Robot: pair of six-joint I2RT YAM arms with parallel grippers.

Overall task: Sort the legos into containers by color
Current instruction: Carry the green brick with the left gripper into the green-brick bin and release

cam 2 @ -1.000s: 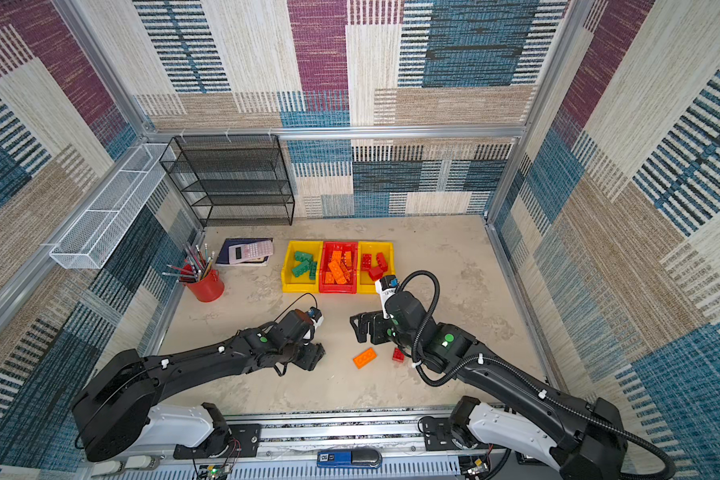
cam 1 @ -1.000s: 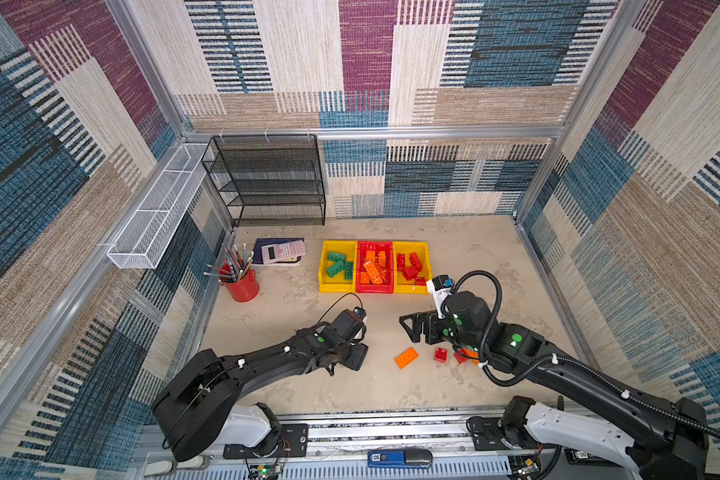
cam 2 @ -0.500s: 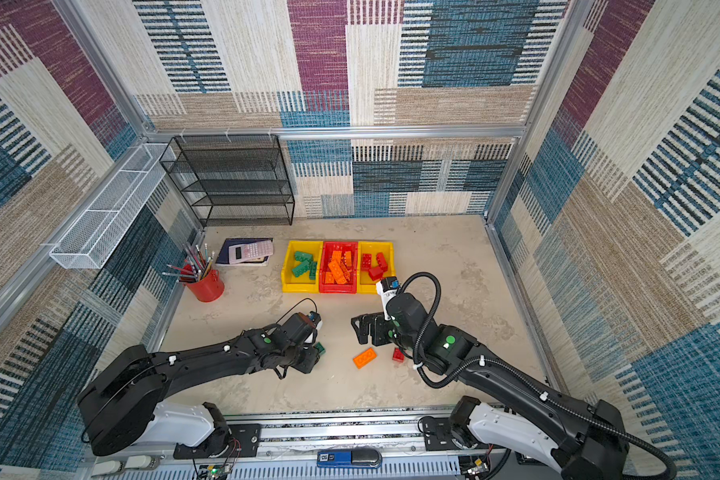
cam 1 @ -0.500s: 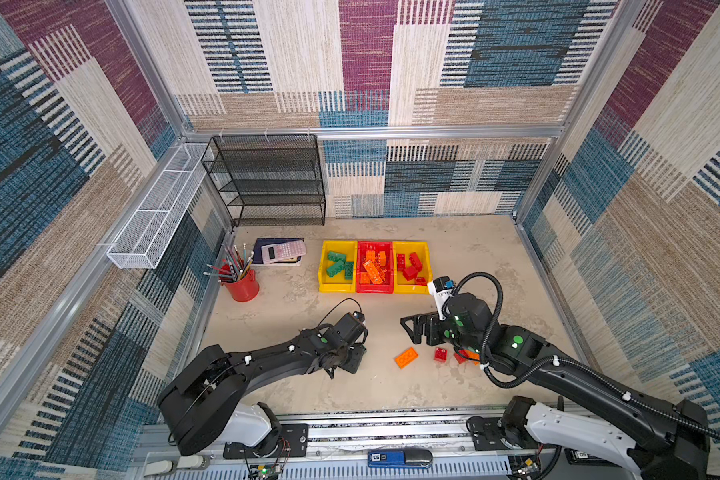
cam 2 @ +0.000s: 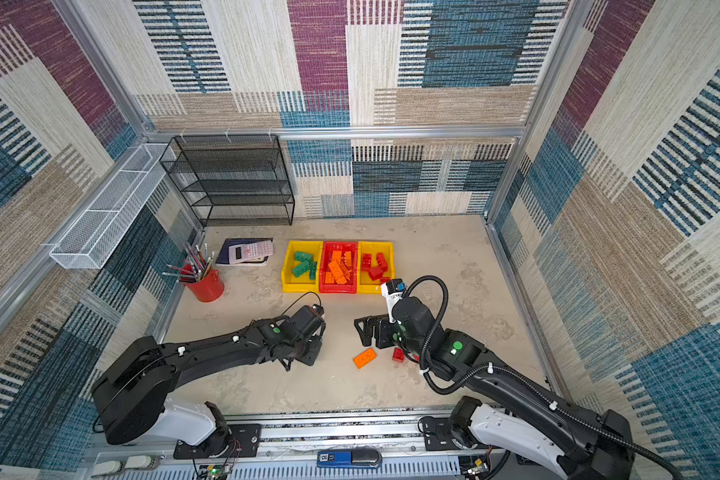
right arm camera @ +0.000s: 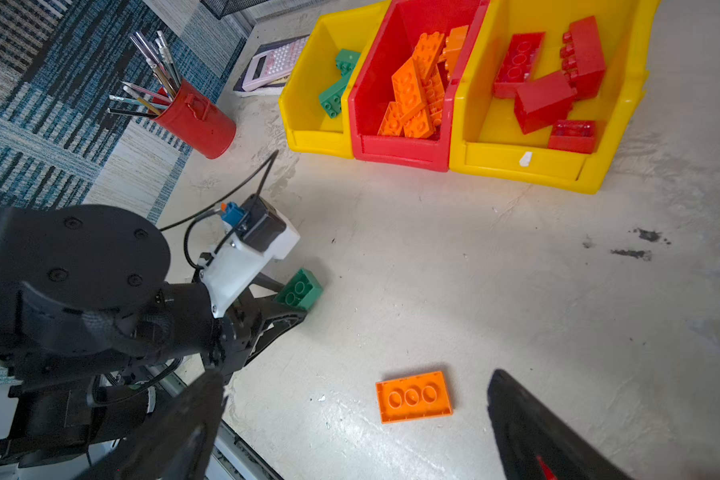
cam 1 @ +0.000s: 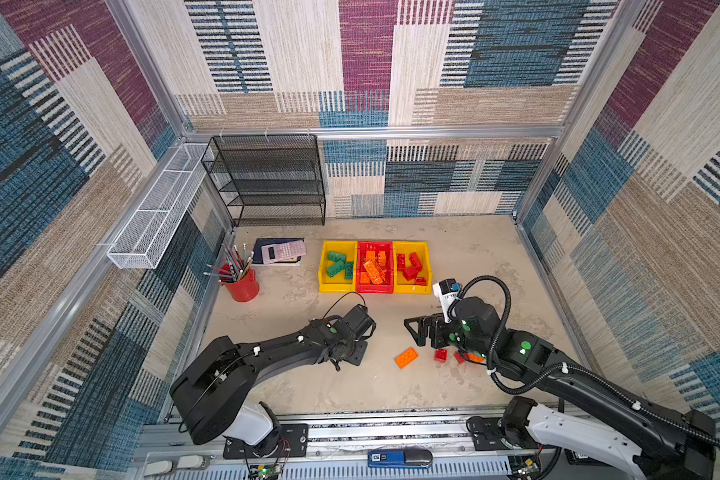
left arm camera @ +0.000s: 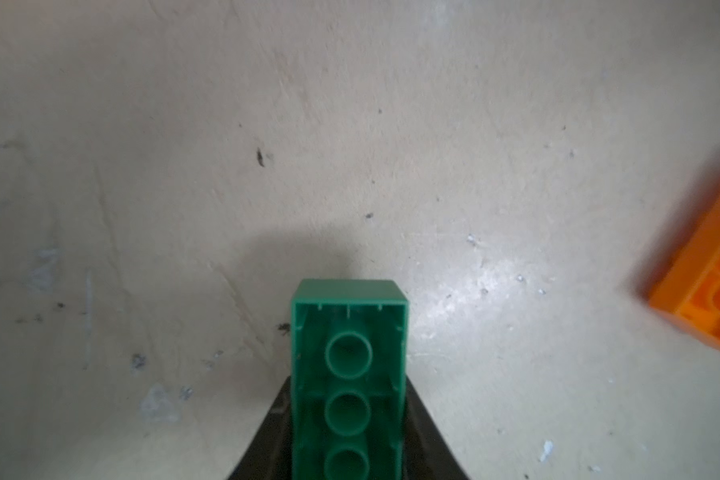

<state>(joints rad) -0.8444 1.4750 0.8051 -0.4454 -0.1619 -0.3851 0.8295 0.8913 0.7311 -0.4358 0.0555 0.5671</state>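
Note:
My left gripper point(cam 1: 352, 353) is shut on a green brick point(left arm camera: 348, 316), whose hollow underside faces the left wrist camera; the brick point(right arm camera: 299, 289) sits low at the table. The top views hide it under the gripper. An orange brick point(cam 1: 406, 357) lies upside down on the table, with a small red brick point(cam 1: 440, 354) beside it. My right gripper point(right arm camera: 354, 386) hangs open above the orange brick point(right arm camera: 413, 397). Three containers stand side by side at the back: a yellow one point(cam 1: 336, 287) with green bricks, a red one point(cam 1: 374, 290) with orange bricks, a yellow one point(cam 1: 412, 290) with red bricks.
A red pencil cup point(cam 1: 242, 286) and a calculator on a notebook point(cam 1: 283, 250) lie left of the bins. A black mesh rack point(cam 1: 267, 178) stands at the back wall, and a white wire basket point(cam 1: 154, 208) hangs on the left wall.
The left gripper's jaws have closed onto the green brick, and the arm has shifted slightly. The right arm and the loose bricks have stayed put.

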